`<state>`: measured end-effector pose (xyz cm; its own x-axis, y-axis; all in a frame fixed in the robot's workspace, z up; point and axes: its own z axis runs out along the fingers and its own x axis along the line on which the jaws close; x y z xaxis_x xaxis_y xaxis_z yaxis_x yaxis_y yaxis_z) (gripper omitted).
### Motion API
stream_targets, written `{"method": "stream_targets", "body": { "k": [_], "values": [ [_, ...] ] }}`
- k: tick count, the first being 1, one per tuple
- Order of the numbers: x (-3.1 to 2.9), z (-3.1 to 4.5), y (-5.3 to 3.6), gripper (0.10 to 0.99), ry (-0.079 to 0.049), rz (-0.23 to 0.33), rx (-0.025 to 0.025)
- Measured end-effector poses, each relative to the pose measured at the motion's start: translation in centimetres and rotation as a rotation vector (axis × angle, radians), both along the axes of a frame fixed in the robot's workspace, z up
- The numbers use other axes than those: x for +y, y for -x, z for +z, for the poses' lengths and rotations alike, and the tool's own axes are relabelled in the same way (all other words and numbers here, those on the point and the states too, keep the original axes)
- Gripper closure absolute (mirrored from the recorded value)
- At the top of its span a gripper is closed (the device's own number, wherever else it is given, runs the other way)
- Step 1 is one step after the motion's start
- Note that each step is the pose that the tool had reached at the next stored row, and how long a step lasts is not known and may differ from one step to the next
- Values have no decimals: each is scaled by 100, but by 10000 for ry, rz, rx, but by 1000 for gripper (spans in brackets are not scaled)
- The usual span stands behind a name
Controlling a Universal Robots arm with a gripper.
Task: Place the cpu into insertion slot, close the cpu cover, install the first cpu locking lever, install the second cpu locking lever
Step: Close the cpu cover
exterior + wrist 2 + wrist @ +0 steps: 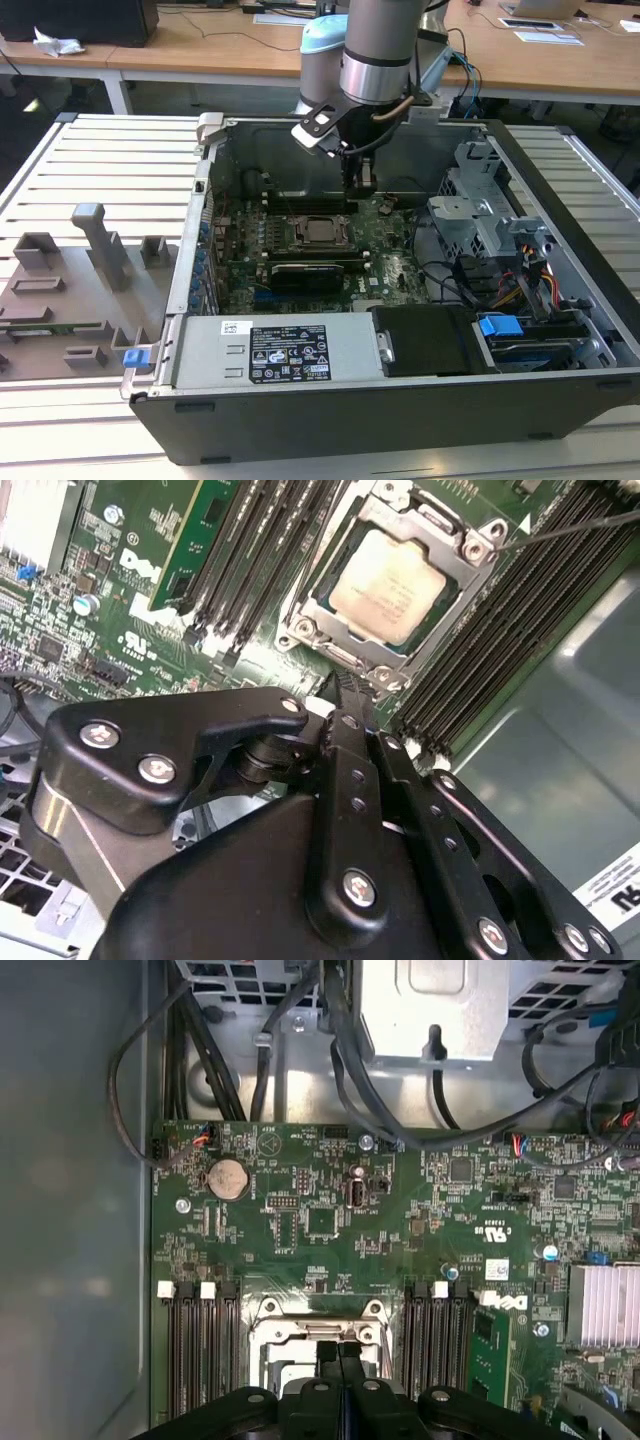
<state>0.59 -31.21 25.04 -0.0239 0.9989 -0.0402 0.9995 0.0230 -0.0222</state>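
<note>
The cpu (390,585) already lies in its slot (300,222) on the green board (330,1220), and the metal cover (322,585) looks folded down around it. One thin lever (575,525) juts out from the cover's corner, so I'd judge the latching not finished; I can't make out the other lever. The gripper (361,182) hangs at about 1 o'clock from the slot in the exterior view, fingers pressed together, holding nothing.

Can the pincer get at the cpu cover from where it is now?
Likely yes: the shut pincer hangs just beside the cpu cover, which lies down around the cpu, and nothing stands between them in the second wrist view.
</note>
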Motion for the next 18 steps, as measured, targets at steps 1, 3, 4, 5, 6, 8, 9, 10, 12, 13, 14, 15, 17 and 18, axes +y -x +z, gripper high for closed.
{"method": "stream_targets", "body": {
  "k": [1, 3, 4, 5, 6, 8, 9, 10, 12, 13, 14, 15, 17, 18],
  "values": [
    [0, 0, 12, 980, 0, 0, 0],
    [0, 0, 50, 980, 0, 1, 1],
    [0, -1, 66, 980, 0, 0, 0],
    [0, -1, 99, 980, 1, 0, 1],
    [0, -1, 112, 980, 1, 0, 1],
    [0, -2, 147, 980, 1, 1, 0],
    [0, -2, 163, 980, 0, 0, 0],
    [0, -3, 187, 980, 0, 0, 0],
    [0, -4, 216, 980, -1, 0, 0],
    [0, -4, 233, 980, 0, 1, 0],
    [0, -4, 244, 980, 0, 1, 0],
    [0, -5, 264, 980, 0, 0, 0],
    [0, -6, 293, 980, 0, -1, 0],
    [0, -6, 303, 980, 1, 0, 0]
  ]
}}
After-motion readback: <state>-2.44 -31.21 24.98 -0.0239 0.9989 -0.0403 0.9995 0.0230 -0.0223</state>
